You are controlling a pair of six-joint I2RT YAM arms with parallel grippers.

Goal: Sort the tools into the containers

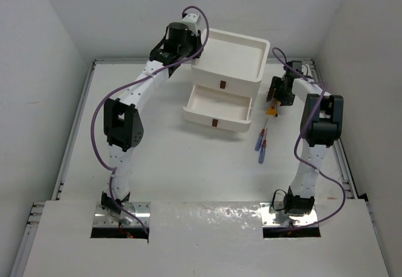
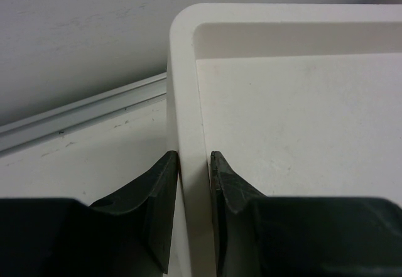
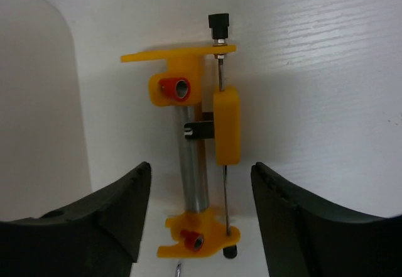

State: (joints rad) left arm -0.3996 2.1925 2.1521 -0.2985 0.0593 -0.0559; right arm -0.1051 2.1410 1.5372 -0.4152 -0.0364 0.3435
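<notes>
The left gripper (image 2: 193, 161) is pinched onto the rim (image 2: 185, 101) of the white drawer unit (image 1: 232, 54), at the tray-like top's far left corner, one finger outside the wall and one inside. This looks like a bracing hold, meant to stop the light unit sliding while things go into it. Below the closed top drawer, a lower drawer (image 1: 220, 101) juts out from the unit's front, empty and ready; whether it is the middle or bottom one I cannot tell.

The right gripper (image 3: 201, 170) hangs just beside the unit's right flank with its claw spread wide. It straddles the orange-yellow tool (image 3: 226, 126), which lies flat with a steel tube and thin rod showing. Neither finger touches it, so this is probably the line-up for a grasp. Two blue-purple screwdrivers (image 1: 258, 142) lie off the unit's front right corner, near the open drawer, unsorted.

The unit sits on a matt white table (image 1: 188, 170). Plain white walls enclose it, and an aluminium rail (image 2: 81, 110) runs behind the unit.
</notes>
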